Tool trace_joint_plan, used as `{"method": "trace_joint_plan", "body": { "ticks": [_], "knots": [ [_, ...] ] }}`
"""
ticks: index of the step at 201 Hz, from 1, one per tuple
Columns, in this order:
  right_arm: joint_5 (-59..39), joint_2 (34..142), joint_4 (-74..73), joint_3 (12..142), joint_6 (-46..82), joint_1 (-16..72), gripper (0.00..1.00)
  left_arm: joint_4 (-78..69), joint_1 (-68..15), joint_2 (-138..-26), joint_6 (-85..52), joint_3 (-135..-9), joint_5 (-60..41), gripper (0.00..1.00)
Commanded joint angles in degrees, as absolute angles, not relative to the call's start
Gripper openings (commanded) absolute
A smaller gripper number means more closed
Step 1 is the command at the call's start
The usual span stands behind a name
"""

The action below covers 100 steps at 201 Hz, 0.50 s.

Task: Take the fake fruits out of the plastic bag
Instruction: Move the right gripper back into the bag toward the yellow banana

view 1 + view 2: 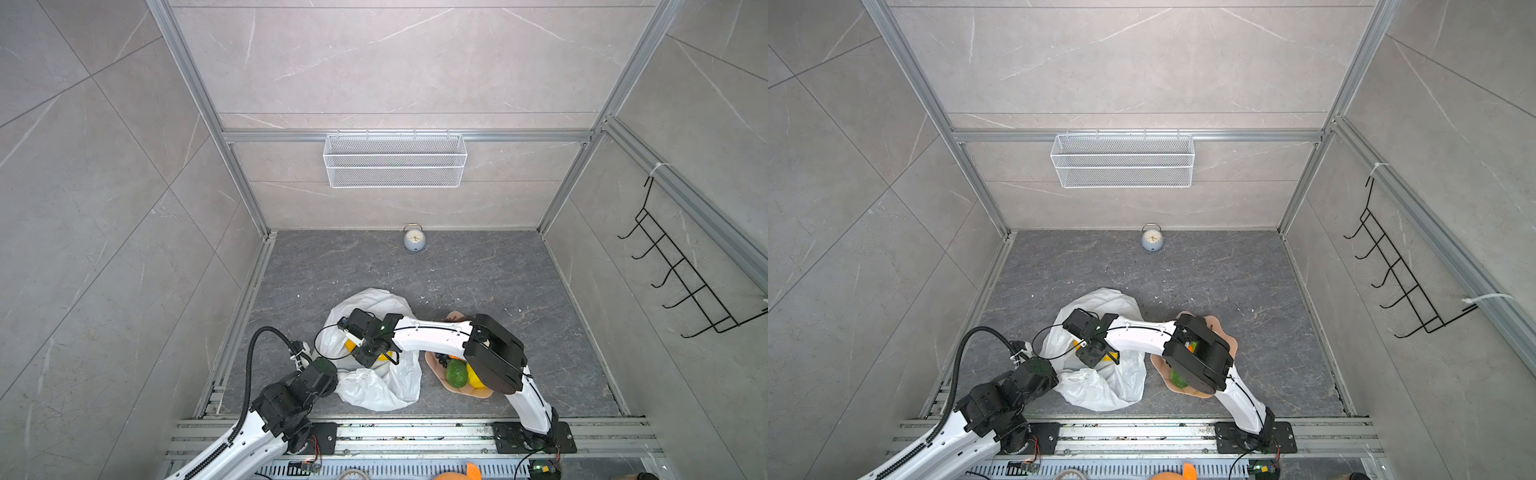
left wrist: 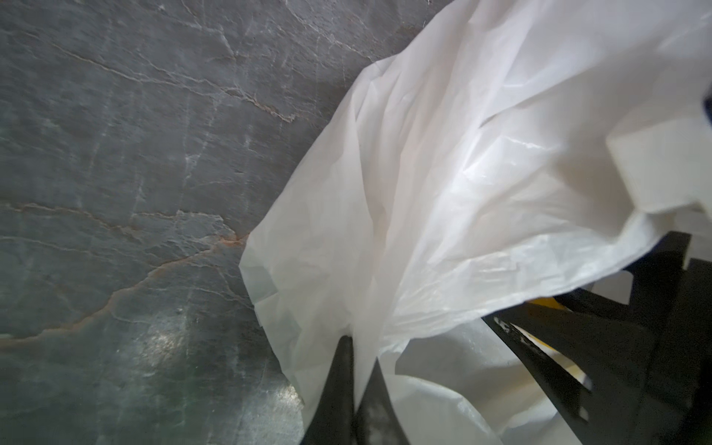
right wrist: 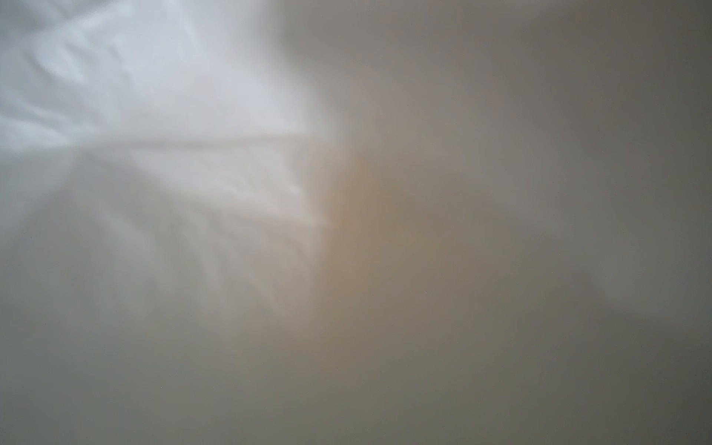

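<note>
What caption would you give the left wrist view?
The left gripper, jaws shut, pinches the white plastic bag over the grey table.

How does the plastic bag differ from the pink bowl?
The plastic bag is white, crumpled film; the bowl is peach-pink and scalloped. The bag is larger. The bowl's green fruit lies in plain view; the bag half hides a yellow fruit. Both rest on the table.

Right wrist view is pure blur, just pale plastic bag [image 3: 115, 77] film; the right arm [image 1: 1196, 357] covers most of the bowl [image 1: 1225, 328]; a yellow fruit [image 1: 348, 345] in the bag shows only slivers.
</note>
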<state>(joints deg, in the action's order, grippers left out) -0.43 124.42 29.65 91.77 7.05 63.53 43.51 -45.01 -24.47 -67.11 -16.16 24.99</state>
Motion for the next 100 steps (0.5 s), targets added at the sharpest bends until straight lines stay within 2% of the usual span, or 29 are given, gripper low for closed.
{"method": "trace_joint_plan", "body": {
  "ticks": [1, 59, 100],
  "knots": [
    [-1.09, 121.71, 27.42, 90.72, 7.45, 64.4, 0.42, 44.23, -45.05, -25.53, -67.83, -16.41, 26.39, 0.0],
    [0.18, 118.17, 25.64, 89.27, 8.32, 64.51, 0.31, 43.59, -45.02, -26.6, -67.73, -16.61, 26.48, 0.0],
    [-1.74, 114.19, 24.96, 87.3, 9.05, 64.52, 0.31, 42.95, -45.02, -27.14, -68.07, -16.68, 26.81, 0.0]
  ]
}}
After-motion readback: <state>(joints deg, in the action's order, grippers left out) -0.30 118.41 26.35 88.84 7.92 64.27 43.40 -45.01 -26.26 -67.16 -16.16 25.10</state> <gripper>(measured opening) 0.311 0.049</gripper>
